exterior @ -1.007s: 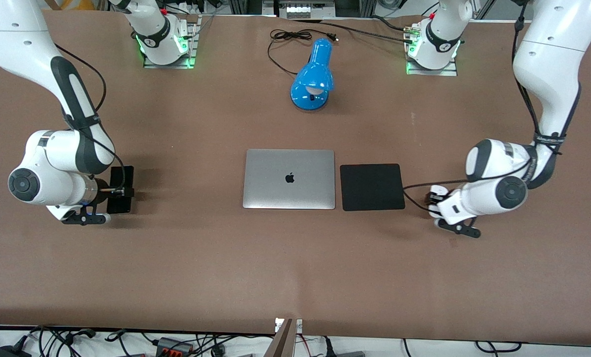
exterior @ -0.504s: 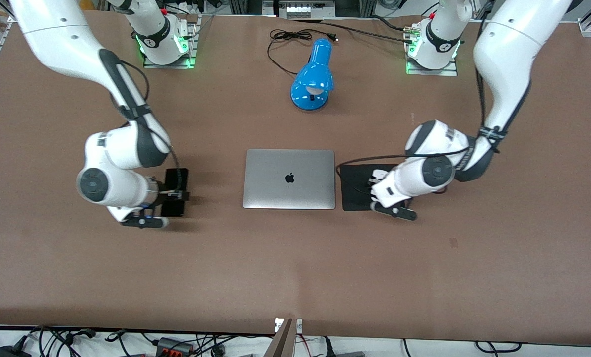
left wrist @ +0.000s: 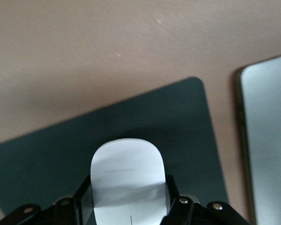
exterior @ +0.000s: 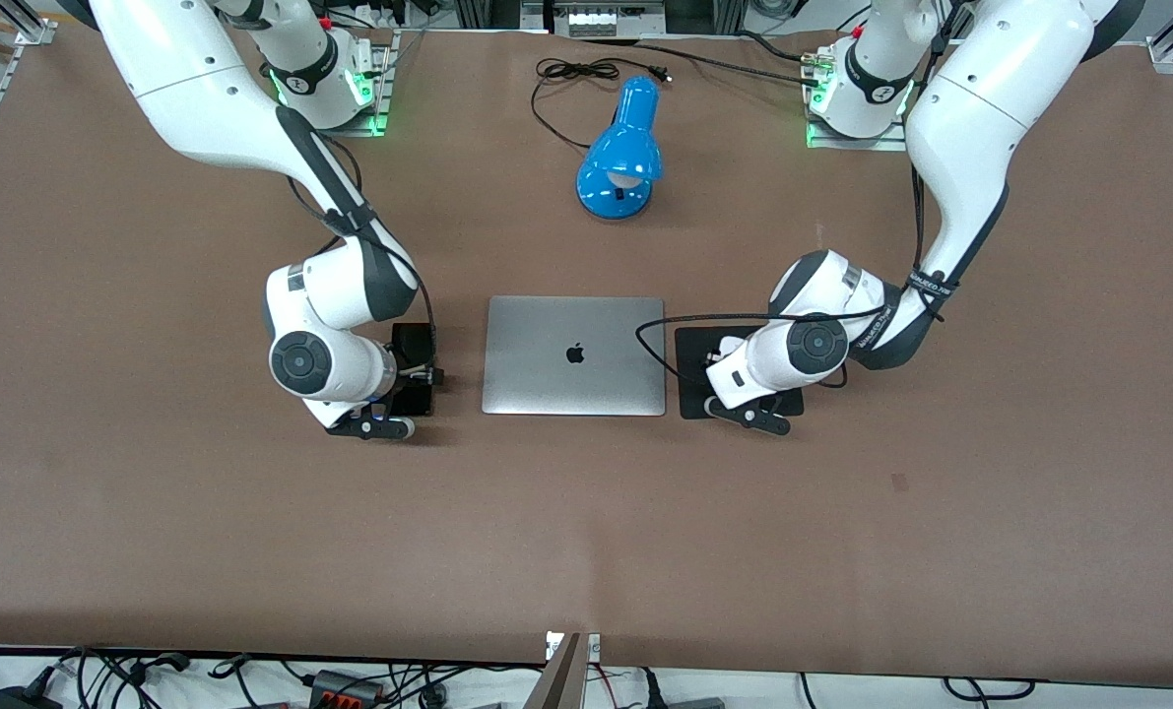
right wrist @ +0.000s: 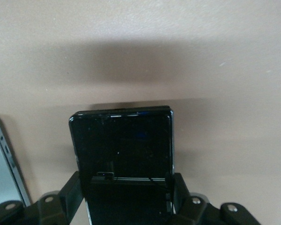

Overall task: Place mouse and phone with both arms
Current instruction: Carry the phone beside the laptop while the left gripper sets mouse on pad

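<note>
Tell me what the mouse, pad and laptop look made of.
Mouse: smooth white matte plastic, probably; even sheen.
Pad: dark, dull, thin, rounded corner; likely rubber or fabric.
Laptop: brushed silver metal, apparently aluminium.

On my brown surface [exterior: 586, 512] a closed silver laptop [exterior: 573, 355] lies flat, logo up. Just beside it, toward my left arm's end, lies a black mouse pad [exterior: 689, 346]. Farther from the front camera rests a blue desk lamp [exterior: 621, 153], its black cord [exterior: 571, 74] looped near the surface's edge.
</note>
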Action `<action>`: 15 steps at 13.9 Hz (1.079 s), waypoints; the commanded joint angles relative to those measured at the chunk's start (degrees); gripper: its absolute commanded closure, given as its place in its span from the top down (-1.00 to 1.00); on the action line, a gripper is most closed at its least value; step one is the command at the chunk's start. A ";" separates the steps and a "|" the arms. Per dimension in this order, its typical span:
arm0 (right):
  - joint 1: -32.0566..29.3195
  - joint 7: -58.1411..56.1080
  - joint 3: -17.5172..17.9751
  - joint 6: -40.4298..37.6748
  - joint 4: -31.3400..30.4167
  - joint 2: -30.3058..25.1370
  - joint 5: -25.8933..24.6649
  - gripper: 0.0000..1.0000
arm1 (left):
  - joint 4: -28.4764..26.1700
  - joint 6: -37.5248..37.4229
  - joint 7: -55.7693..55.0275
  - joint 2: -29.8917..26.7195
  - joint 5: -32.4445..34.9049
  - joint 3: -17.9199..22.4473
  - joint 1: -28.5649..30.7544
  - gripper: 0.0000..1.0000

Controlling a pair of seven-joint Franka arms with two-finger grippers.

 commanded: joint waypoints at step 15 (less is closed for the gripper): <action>2.58 4.30 -1.53 -4.22 2.96 -5.90 -0.60 1.00 | 24.27 -33.54 -7.05 -4.70 2.34 -0.01 2.51 1.00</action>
